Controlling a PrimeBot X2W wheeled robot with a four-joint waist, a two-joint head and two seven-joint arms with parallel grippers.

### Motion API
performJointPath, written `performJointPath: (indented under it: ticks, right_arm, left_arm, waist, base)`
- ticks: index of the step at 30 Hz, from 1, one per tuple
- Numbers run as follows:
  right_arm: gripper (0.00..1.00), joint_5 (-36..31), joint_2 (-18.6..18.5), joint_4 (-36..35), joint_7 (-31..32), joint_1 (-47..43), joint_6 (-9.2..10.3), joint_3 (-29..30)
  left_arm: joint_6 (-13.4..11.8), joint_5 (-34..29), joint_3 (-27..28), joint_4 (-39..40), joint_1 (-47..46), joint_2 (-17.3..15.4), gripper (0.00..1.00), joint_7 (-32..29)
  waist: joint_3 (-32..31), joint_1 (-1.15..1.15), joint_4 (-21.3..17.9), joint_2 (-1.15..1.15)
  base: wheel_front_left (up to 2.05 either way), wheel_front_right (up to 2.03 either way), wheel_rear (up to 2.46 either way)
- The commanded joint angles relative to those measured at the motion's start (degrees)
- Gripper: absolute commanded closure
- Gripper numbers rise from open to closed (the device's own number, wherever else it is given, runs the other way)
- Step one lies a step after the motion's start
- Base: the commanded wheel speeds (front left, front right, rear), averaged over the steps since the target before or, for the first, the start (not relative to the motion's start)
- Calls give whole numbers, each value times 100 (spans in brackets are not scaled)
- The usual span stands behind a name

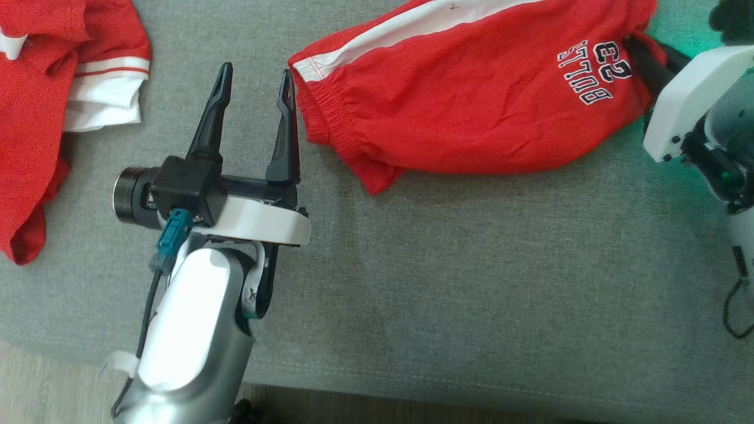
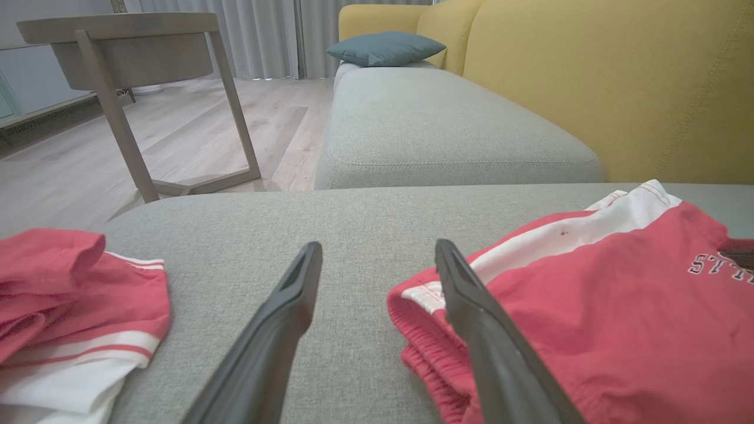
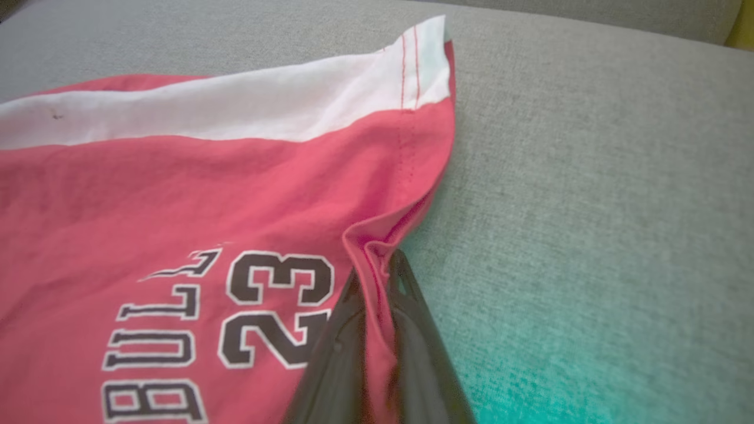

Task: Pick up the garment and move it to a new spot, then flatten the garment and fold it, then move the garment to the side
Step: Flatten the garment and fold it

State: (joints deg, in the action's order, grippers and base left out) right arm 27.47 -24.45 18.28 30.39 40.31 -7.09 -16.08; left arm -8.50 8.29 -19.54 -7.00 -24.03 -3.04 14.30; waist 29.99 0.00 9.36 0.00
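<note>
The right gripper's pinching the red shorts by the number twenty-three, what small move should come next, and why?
Probably shift the open left gripper sideways onto the waistband and close. The right gripper is shut on a fold of the red shorts, while the left sits beside the other end, holding nothing. Gripping both ends should lift it evenly.

Left gripper [image 1: 256, 69]: two long dark fingers [image 1: 209, 118] tapering to slim tips, each with a recessed slot (clearest in the head view). Behind them are a black camera block [image 1: 188, 185] with a round dark barrel [image 1: 129, 197], a white collar [image 1: 262, 224] and a glossy silver-white forearm [image 1: 191, 321]. A teal connector [image 1: 172, 232] feeds a black cable [image 1: 147, 312].

Right gripper [image 3: 377, 264]: matching dark fingers, a white bracket [image 1: 695, 97] with small dark screws [image 1: 667, 157], and a black cable loop [image 1: 727, 309].
</note>
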Motion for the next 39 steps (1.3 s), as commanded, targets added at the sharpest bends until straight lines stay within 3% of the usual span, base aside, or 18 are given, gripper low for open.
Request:
performJointPath:
  ticks: [1, 18, 26, 32, 39]
  right_arm:
    - [100, 42, 37, -99, 25, -351, -40, -44]
    - [100, -133, 1202, -999, -1260, -2541, -40, 1431]
    - [100, -278, 1343, -1108, -1311, -3022, -40, 1918]
    - [100, -420, 1211, -1190, -1190, -2814, -40, 1773]
    - [100, -561, 1299, -1648, -878, -2028, -40, 794]
  left_arm:
    - [20, -53, 214, 168, -50, -57, 0, 70]
    - [48, -99, 465, 52, 318, -166, 0, 70]
    - [78, -63, 500, -2, 479, -188, 0, 70]
    - [102, -47, 467, -79, 557, -181, 0, 70]
    - [143, -1, 348, -194, 654, -142, 0, 70]
  waist:
    - [-55, 0, -42, 0]
    - [-737, 0, -499, 0]
    - [-980, 0, -602, 0]
    - [-1169, 0, -561, 0]
    - [-1443, 0, -400, 0]
  base:
    - [0, 0, 0]
    - [0, 0, 0]
    - [0, 0, 0]
    - [0, 0, 0]
    - [0, 0, 0]
